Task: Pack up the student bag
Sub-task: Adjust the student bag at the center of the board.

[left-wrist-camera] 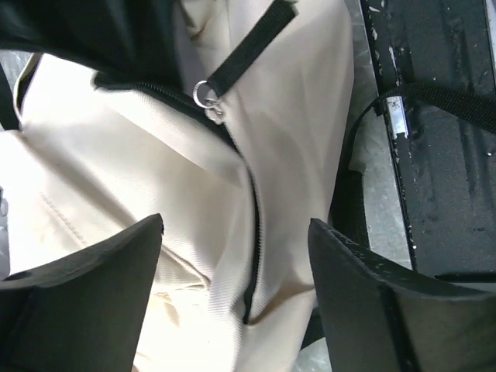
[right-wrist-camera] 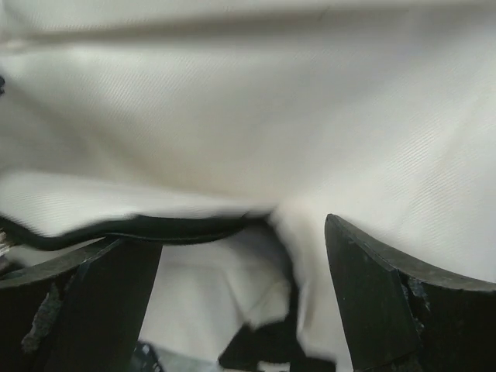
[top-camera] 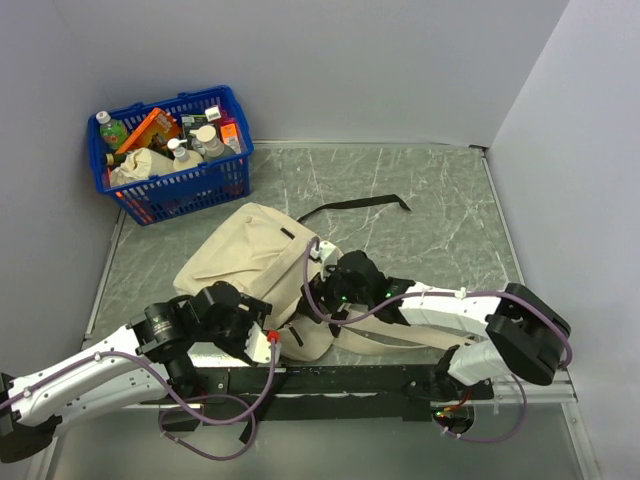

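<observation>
While the bag [top-camera: 250, 260] lies flat on the worktop [top-camera: 440, 220], the left gripper [left-wrist-camera: 236, 230] straddles its zipper [left-wrist-camera: 253, 194], jaws apart and empty. The right gripper [right-wrist-camera: 242, 236], also spread and empty, hangs over the fabric just beside.

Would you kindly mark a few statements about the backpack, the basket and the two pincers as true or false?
1. The backpack lies on the table. True.
2. The blue basket stands at the far right corner. False: it stands at the far left corner.
3. The left pincer and the right pincer are both open over the backpack. True.
4. The blue basket is empty. False: it holds bottles and packets.
5. The left pincer grips the zipper ring. False: the ring lies beyond its open fingers, untouched.
</observation>
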Action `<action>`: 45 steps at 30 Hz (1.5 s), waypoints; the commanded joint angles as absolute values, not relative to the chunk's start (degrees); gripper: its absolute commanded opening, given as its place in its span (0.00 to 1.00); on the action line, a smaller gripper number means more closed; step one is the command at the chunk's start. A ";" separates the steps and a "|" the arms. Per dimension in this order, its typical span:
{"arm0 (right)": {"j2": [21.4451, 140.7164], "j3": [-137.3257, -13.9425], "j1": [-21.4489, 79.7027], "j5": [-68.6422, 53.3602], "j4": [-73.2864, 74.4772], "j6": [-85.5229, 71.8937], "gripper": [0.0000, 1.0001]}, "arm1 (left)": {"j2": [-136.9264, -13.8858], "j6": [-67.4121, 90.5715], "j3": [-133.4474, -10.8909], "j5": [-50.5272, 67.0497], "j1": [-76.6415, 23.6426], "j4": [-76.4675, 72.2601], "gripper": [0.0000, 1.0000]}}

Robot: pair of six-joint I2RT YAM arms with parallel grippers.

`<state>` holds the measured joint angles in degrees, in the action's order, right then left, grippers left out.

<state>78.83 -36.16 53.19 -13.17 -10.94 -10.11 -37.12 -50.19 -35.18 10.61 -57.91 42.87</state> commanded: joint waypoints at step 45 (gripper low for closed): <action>17.40 -24.52 57.13 23.38 21.01 -24.26 0.91 | -72.95 -39.28 -46.67 -2.71 -73.21 15.39 0.71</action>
<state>17.02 -21.43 56.75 22.04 21.58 -25.71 -72.86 -34.00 -47.31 4.29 -72.64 17.39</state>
